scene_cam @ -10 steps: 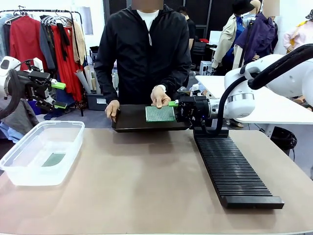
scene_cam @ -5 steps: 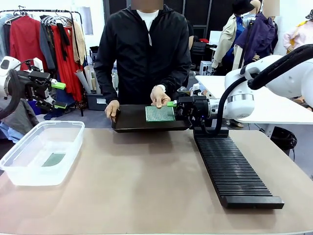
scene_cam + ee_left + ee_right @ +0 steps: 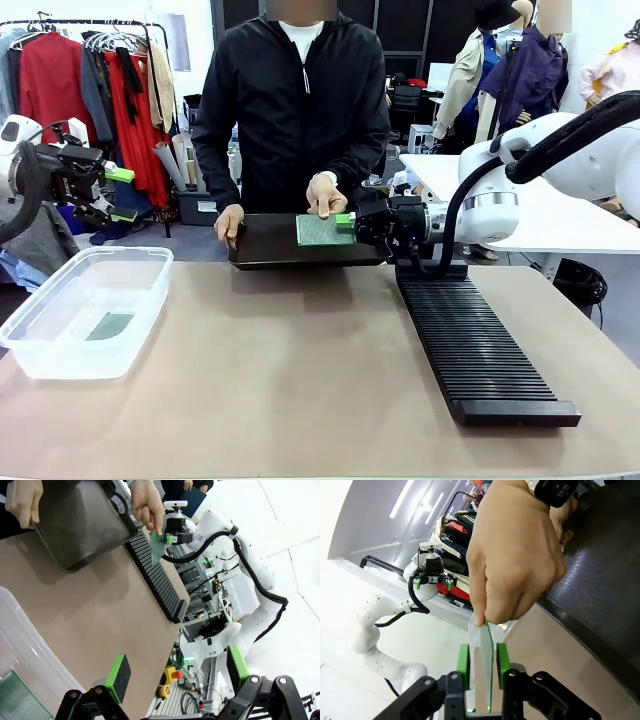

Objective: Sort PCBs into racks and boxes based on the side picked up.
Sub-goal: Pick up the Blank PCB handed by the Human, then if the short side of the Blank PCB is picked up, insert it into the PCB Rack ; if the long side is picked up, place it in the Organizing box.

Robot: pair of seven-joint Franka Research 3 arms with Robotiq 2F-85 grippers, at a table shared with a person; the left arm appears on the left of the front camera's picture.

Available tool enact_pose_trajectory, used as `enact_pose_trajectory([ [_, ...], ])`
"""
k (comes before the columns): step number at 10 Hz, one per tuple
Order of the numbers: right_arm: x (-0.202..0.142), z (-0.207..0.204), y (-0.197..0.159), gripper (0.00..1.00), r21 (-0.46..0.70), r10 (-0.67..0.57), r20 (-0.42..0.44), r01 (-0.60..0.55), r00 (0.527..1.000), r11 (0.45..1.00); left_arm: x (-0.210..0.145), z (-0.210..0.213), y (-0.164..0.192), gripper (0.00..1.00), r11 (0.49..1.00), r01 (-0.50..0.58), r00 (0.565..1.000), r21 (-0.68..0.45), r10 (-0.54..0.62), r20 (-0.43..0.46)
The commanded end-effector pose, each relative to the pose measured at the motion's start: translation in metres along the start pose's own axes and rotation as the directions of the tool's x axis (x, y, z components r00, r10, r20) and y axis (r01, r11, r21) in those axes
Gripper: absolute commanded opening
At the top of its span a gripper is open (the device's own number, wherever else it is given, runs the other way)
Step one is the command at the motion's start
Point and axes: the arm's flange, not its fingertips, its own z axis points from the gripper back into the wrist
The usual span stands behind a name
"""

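A person's hand [image 3: 325,195] holds a green PCB [image 3: 322,230] over a dark tray [image 3: 265,245] at the table's far side. My right gripper [image 3: 347,222] reaches in at the board's right edge. In the right wrist view the PCB [image 3: 485,645] stands edge-on between the green pads [image 3: 464,660]. The jaws are narrowed around it, with slim gaps still showing on both sides, while the person's fingers [image 3: 515,565] pinch its far end. My left gripper [image 3: 120,195] hangs open and empty at the far left, above the clear box [image 3: 60,330]. Another PCB [image 3: 110,325] lies in that box.
The long black slotted rack [image 3: 470,345] runs down the right side of the table, beginning just below my right gripper. The person's other hand [image 3: 230,222] grips the tray's left end. Bare tabletop lies between box and rack.
My right gripper has slid left onto the PCB's right edge and its jaws have narrowed around it. The left arm has stayed still.
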Motion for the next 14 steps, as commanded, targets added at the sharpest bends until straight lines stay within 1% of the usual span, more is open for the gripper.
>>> enact_pose_trajectory([
  [1,0.009,-0.011,-0.006,0.0,-0.009,0.027,0.026,-0.027,0.999,1.0,0.0,0.001,-0.001,1.0,1.0,-0.002,1.0,0.007,0.002,-0.004],
  [5,0.016,-0.016,-0.012,0.0,-0.024,0.015,0.031,-0.014,0.999,1.0,0.0,0.001,-0.001,1.0,1.0,-0.002,1.0,0.007,0.002,-0.004],
  [7,0.014,-0.01,-0.011,0.0,0.011,-0.022,0.002,0.022,1.0,1.0,0.0,0.001,-0.001,1.0,1.0,-0.002,1.0,0.007,0.002,-0.004],
  [8,0.006,-0.009,-0.011,0.0,-0.02,0.007,0.0,-0.007,1.0,1.0,0.0,0.001,-0.001,1.0,1.0,-0.002,1.0,0.007,0.002,-0.004],
  [14,0.006,-0.009,-0.011,0.0,-0.02,0.007,0.0,-0.007,1.0,1.0,0.0,0.001,-0.001,1.0,1.0,-0.002,1.0,0.007,0.002,-0.004],
])
